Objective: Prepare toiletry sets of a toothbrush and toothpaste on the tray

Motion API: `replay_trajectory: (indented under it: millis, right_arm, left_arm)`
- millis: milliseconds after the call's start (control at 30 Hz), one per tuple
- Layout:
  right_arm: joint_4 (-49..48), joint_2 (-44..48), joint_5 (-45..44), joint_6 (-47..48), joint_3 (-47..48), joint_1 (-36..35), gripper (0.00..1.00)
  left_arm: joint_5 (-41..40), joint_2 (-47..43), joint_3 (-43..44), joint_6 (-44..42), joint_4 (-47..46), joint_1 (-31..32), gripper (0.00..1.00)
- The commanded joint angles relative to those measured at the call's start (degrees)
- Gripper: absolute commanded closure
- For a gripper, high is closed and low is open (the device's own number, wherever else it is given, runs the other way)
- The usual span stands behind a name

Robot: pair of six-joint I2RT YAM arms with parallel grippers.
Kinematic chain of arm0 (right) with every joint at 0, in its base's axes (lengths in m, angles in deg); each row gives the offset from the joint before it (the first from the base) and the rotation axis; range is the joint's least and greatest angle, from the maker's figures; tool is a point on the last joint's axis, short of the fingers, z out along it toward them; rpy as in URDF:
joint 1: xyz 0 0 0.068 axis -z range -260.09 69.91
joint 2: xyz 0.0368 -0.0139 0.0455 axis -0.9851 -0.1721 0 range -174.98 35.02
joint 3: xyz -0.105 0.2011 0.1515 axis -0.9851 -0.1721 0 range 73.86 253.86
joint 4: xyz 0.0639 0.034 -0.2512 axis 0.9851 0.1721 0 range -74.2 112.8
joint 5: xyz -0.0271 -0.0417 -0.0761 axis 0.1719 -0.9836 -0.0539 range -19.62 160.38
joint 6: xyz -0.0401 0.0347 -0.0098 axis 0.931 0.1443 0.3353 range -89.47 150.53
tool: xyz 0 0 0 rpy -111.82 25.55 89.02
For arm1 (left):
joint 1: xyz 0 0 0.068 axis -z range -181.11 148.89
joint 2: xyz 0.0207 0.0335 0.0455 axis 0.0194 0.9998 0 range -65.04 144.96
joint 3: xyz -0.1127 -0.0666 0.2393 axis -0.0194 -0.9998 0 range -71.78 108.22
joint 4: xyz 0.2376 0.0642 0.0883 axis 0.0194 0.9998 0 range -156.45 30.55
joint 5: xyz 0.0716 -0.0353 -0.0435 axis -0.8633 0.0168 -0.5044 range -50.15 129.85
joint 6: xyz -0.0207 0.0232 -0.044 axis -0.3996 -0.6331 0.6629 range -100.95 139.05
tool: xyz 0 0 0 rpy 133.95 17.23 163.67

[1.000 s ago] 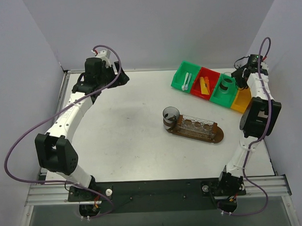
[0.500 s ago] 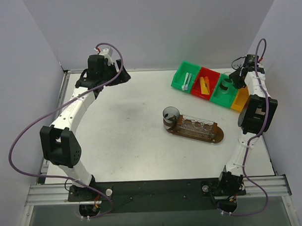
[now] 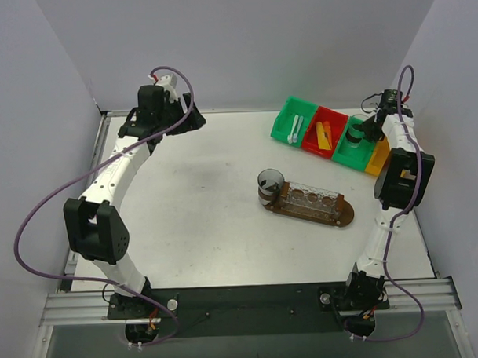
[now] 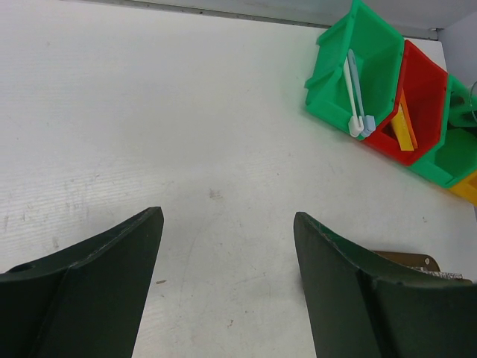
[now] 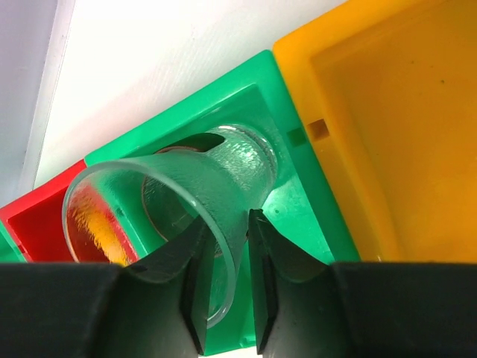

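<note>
At the upper right of the top view, the right hand (image 3: 364,130) reaches into a green bin (image 3: 349,146). In its wrist view the right hand (image 5: 227,224) is nearly closed, pinching the wall of a tilted clear cup (image 5: 179,198), one finger inside and one outside. The yellow bin (image 5: 387,112) lies just right of it and the red bin (image 5: 30,224) to its left.

The left hand (image 4: 227,215) is spread wide and holds nothing, above the bare white surface (image 4: 149,112) at the upper left.

White toothbrushes (image 4: 354,97) lie in the far green bin (image 4: 332,71) and toothpaste tubes (image 4: 406,130) in the red one.

The tray (image 3: 346,214) sits right of centre, carrying a clear rack with a row of round holes (image 3: 310,198). A darker cup (image 3: 270,180) stands at its left end.
</note>
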Motion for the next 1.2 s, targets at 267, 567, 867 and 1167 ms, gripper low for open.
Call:
replay_trajectory:
  millis: [267, 567, 867, 1167]
  right_arm:
    - [2.3, 3.02, -0.96, -3.85, 1.45, -0.17, 1.0]
    - [1.33, 6.36, 0.44, -2.88, -0.22, -0.17, 1.0]
    - [-3.56, 17.51, -2.1, 2.21, -10.22, -0.7, 1.0]
    - [-11.59, 31.75, 0.97, 3.71, -23.25, -2.1, 1.0]
  left_arm:
    - [1.76, -0.83, 1.49, -1.02, -1.25, -1.03, 0.19]
    - [2.29, -2.15, 0.43, -1.99, -1.52, -1.21, 0.19]
    - [2.99, -3.46, 0.61, -3.4, -0.55, -1.3, 0.19]
    - [5.36, -4.17, 2.72, -2.34, 1.03, -1.12, 0.19]
